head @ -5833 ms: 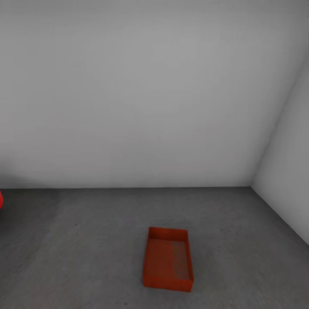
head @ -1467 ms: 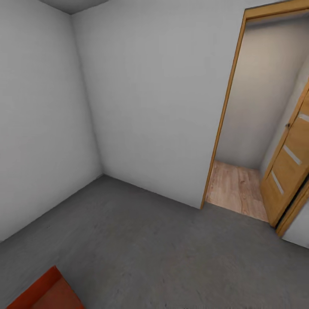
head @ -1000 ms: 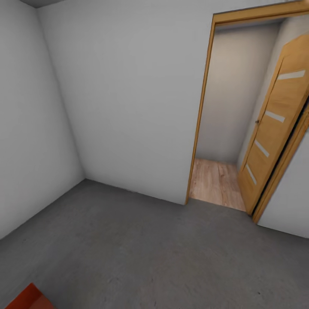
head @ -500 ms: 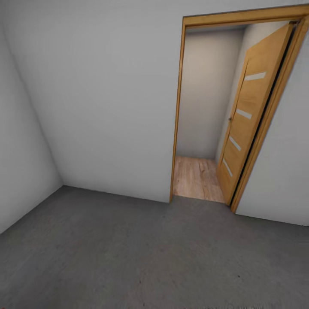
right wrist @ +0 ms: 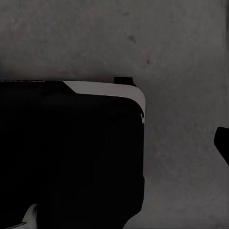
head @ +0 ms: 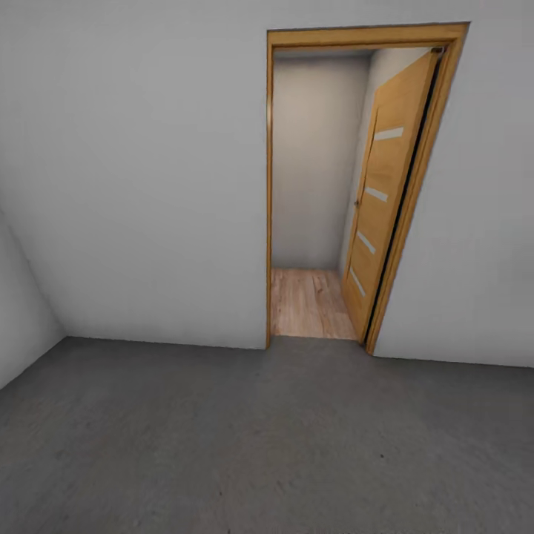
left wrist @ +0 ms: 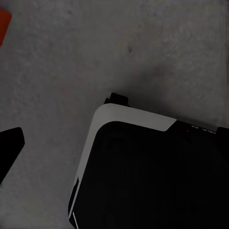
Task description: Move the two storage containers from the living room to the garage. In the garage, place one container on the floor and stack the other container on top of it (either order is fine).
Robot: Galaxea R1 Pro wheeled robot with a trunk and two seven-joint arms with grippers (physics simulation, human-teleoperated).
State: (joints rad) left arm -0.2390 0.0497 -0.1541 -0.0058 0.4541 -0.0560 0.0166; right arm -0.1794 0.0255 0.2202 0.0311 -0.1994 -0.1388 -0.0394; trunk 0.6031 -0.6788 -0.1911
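I am in the garage, facing a white wall (head: 148, 185) above the dark grey concrete floor (head: 267, 445). A small red-orange corner of one storage container (left wrist: 4, 23) sits at the edge of the left wrist view, on the concrete. One dark fingertip (left wrist: 9, 148) of my left gripper pokes in over the floor, with nothing on it. One dark fingertip (right wrist: 223, 143) of my right gripper likewise hangs over bare concrete. Neither view lets me judge how far the jaws are apart. The living room is out of view.
A light wooden door (head: 386, 200) stands open inward in its wooden frame (head: 268, 185), straight ahead. Light wood planks (head: 308, 304) lie beyond the threshold. A side wall (head: 18, 319) meets the floor at the left. My own black and white base (left wrist: 152, 171) fills part of both wrist views.
The camera has swung to the right: the doorway has slid from the picture's right towards its middle, and the red-orange container has left the head view at the lower left.
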